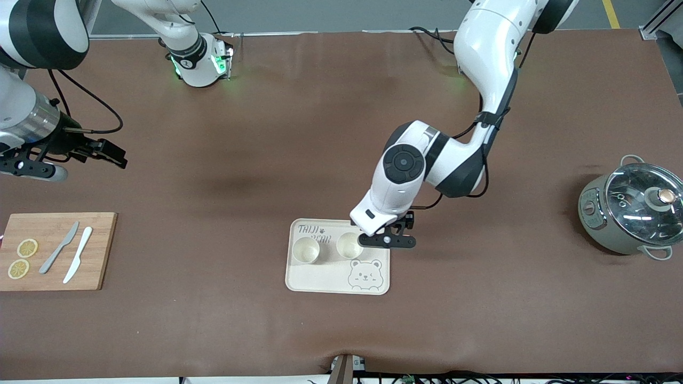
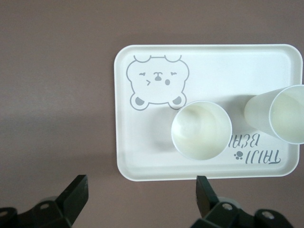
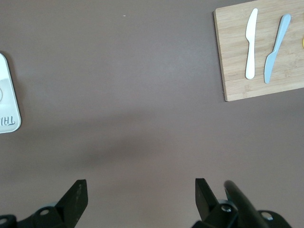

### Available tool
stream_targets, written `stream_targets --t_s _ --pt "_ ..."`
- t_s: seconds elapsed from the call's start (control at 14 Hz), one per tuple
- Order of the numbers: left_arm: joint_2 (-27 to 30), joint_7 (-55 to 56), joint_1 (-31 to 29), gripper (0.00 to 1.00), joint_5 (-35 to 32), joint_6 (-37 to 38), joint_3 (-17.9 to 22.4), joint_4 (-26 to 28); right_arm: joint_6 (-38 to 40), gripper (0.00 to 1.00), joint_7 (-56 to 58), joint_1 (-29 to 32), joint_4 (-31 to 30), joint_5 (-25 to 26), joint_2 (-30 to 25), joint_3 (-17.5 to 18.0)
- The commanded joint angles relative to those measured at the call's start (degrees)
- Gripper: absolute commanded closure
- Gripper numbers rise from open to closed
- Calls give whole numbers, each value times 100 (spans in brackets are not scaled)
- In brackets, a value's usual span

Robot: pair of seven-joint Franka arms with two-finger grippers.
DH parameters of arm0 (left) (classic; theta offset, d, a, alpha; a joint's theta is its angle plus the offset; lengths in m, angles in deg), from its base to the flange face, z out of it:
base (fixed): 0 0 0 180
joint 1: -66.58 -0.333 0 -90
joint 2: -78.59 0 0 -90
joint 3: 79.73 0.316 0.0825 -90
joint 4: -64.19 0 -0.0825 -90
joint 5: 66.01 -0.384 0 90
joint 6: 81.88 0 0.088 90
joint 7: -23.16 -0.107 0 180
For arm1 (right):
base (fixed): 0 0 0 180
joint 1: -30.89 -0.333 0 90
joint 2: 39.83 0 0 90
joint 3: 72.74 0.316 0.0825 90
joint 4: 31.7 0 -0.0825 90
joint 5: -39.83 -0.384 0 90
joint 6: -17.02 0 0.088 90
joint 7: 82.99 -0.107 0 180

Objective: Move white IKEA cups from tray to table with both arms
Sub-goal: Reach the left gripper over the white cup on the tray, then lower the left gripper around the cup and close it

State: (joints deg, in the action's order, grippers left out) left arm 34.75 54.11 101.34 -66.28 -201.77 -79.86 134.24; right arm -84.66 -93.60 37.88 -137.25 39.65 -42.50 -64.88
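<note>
Two white IKEA cups stand upright and empty side by side on a cream tray [image 1: 331, 278] with a bear drawing, mid-table. One cup [image 1: 349, 245] [image 2: 201, 129] is toward the left arm's end, the other [image 1: 306, 249] [image 2: 285, 115] toward the right arm's end. My left gripper [image 1: 388, 236] [image 2: 141, 192] hangs open and empty just off the tray's [image 2: 228, 66] edge, beside the first cup. Over bare table at the right arm's end, my right gripper [image 1: 113, 154] [image 3: 141, 194] is open and holds nothing, well away from the tray [image 3: 6, 102].
A wooden cutting board [image 1: 56, 250] [image 3: 261, 54] with two lemon slices [image 1: 22, 258], a grey knife [image 1: 58, 247] and a white knife [image 1: 78, 254] lies at the right arm's end. A grey pot with a glass lid [image 1: 635, 210] stands at the left arm's end.
</note>
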Motion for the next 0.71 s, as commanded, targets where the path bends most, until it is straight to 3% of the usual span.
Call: stream_targets --t_s 0.0,0.64 --pt "-282 25 40 0 19 -131 110 -272 -45 0 68 74 -123 27 -146 75" --pt "-1038 -19 93 0 19 -271 119 -1081 -36 0 68 74 -123 27 -146 75"
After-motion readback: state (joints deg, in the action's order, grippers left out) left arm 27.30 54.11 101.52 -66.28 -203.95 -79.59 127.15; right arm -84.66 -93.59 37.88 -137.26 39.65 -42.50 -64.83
